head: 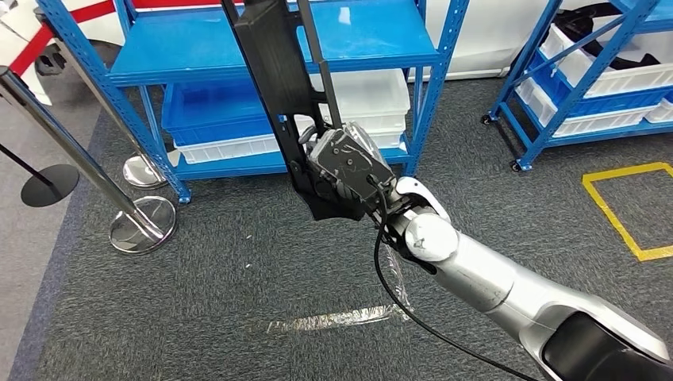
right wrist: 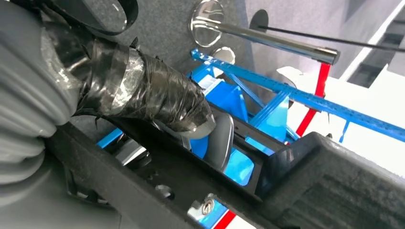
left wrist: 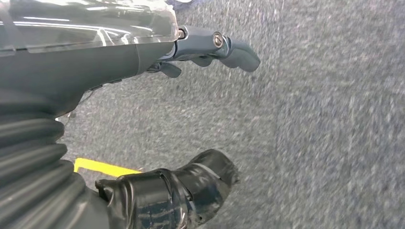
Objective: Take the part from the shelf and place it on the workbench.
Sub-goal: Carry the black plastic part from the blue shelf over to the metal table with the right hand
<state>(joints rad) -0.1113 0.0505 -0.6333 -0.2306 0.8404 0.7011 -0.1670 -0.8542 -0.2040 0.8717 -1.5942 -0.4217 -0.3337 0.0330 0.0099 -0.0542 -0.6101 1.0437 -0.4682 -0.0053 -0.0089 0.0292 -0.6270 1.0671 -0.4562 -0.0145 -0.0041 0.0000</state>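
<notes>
Before the blue shelf (head: 278,55), right robot hand (head: 349,163) grips unlabelled black part (head: 274,71).

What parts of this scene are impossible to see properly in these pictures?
- Head view: the black part runs off the top edge; its upper end is cut off.
- Head view: the right hand hides where its fingers grip.
- Right wrist view: the hand's taped thumb covers the part's middle.
- The workbench.

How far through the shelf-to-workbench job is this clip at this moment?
Pickup looks done: the right hand grips the long black part and holds it upright in front of the blue shelf, clear of its boards. The left hand hangs open over the grey carpet, holding nothing. Still left: carrying the part to the workbench and setting it down.
</notes>
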